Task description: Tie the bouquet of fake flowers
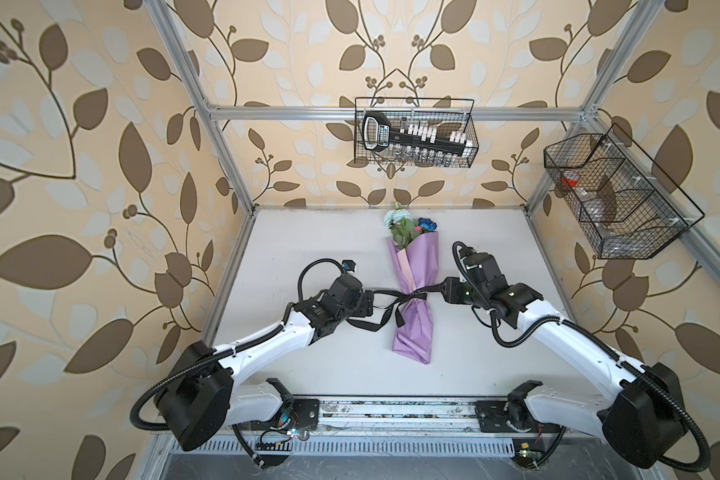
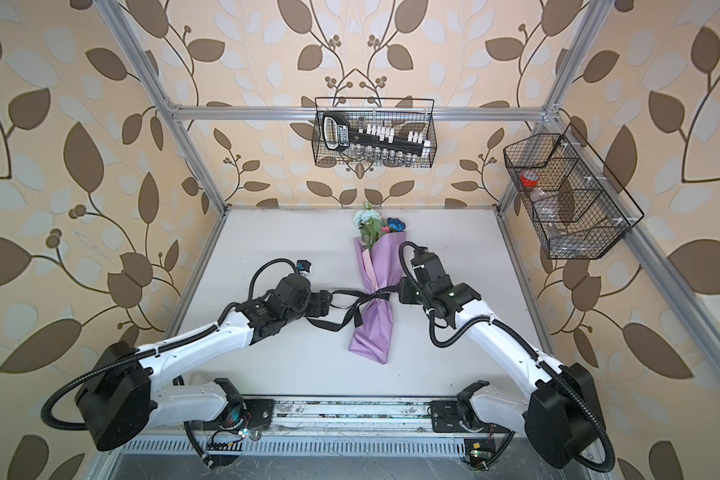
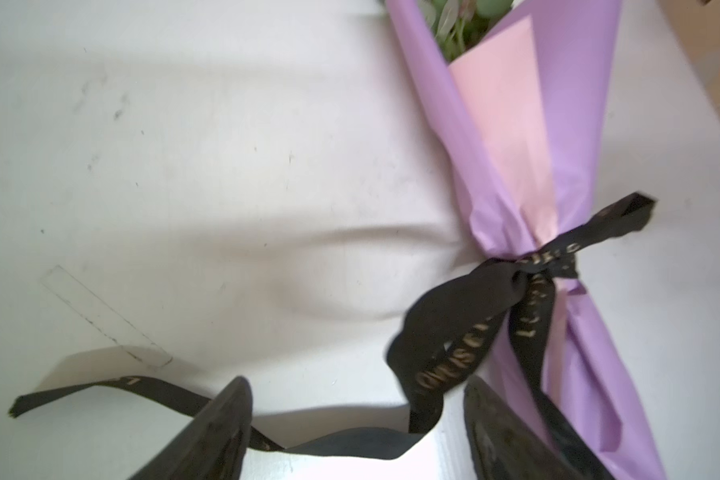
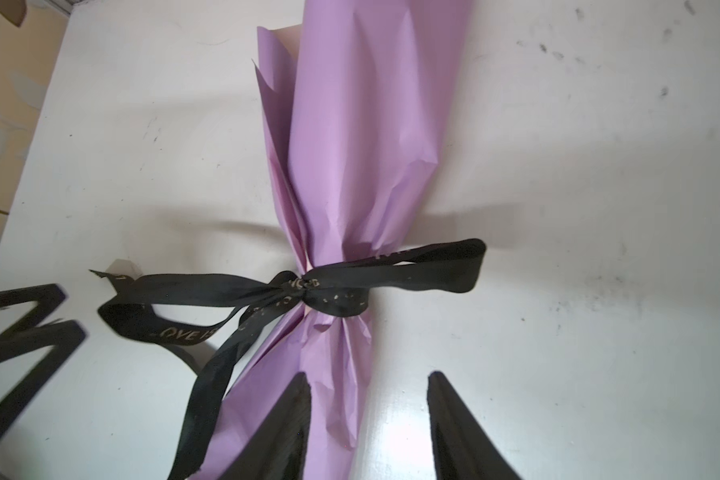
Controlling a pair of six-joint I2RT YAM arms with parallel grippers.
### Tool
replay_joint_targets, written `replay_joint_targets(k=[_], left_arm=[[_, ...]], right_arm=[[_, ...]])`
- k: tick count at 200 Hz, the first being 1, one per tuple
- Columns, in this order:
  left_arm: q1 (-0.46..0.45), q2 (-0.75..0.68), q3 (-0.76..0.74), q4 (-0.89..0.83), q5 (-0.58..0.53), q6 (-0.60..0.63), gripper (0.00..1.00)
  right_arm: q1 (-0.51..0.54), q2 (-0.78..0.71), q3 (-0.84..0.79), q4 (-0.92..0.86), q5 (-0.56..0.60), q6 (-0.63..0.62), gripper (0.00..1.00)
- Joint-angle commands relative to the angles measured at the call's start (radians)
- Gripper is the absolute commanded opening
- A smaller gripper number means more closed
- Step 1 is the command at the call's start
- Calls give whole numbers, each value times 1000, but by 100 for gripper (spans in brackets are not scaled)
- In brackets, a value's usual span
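Observation:
The bouquet of fake flowers (image 1: 414,266) (image 2: 377,266) lies on the white table, blooms toward the back wall, wrapped in lilac and pink paper (image 3: 516,124) (image 4: 362,145). A black lettered ribbon is knotted round its waist (image 1: 412,296) (image 2: 373,296) (image 3: 528,270) (image 4: 304,286), with loops and tails on both sides. My left gripper (image 1: 374,302) (image 2: 334,301) (image 3: 357,386) is open just left of the knot, and a slack ribbon strand (image 3: 350,444) runs between its fingers untouched. My right gripper (image 1: 439,291) (image 2: 395,291) (image 4: 368,376) is open just right of the knot, gripping nothing.
A black wire basket (image 1: 416,133) with a tool set hangs on the back wall. Another wire basket (image 1: 616,195) hangs on the right wall. Aluminium frame posts stand at the table's corners, and a rail (image 1: 391,409) runs along the front edge.

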Motion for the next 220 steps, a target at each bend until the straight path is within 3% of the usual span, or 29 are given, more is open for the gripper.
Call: replay_joint_targets(k=[1, 36, 49, 64, 71, 118, 126, 134, 150, 186, 220], left_arm=[[-6, -38, 37, -74, -9, 33, 81], [-5, -28, 48, -44, 12, 53, 86], [-5, -23, 68, -66, -32, 80, 86], [4, -28, 102, -101, -111, 140, 94], [14, -34, 119, -123, -158, 160, 99], [120, -178, 122, -129, -341, 213, 99], [138, -201, 110, -127, -381, 206, 99], [154, -220, 93, -120, -432, 196, 99], [180, -256, 30, -84, -544, 187, 99], [232, -314, -193, 164, -596, 271, 99], [286, -303, -405, 493, -523, 402, 99]], right_arm=[[-32, -30, 9, -44, 59, 18, 49], [-82, -82, -26, -21, 54, 22, 54], [-90, -104, -32, -22, 77, 23, 56], [-105, -143, -43, -25, 116, 28, 64], [-111, -168, -51, -25, 146, 34, 68], [-137, -338, -142, 44, 427, 14, 85], [-138, -368, -170, 74, 483, 8, 88], [-137, -401, -218, 120, 535, -2, 99], [-138, -475, -335, 254, 618, -31, 99], [-138, -555, -556, 545, 613, -110, 99], [-139, -483, -660, 749, 655, -212, 100]])
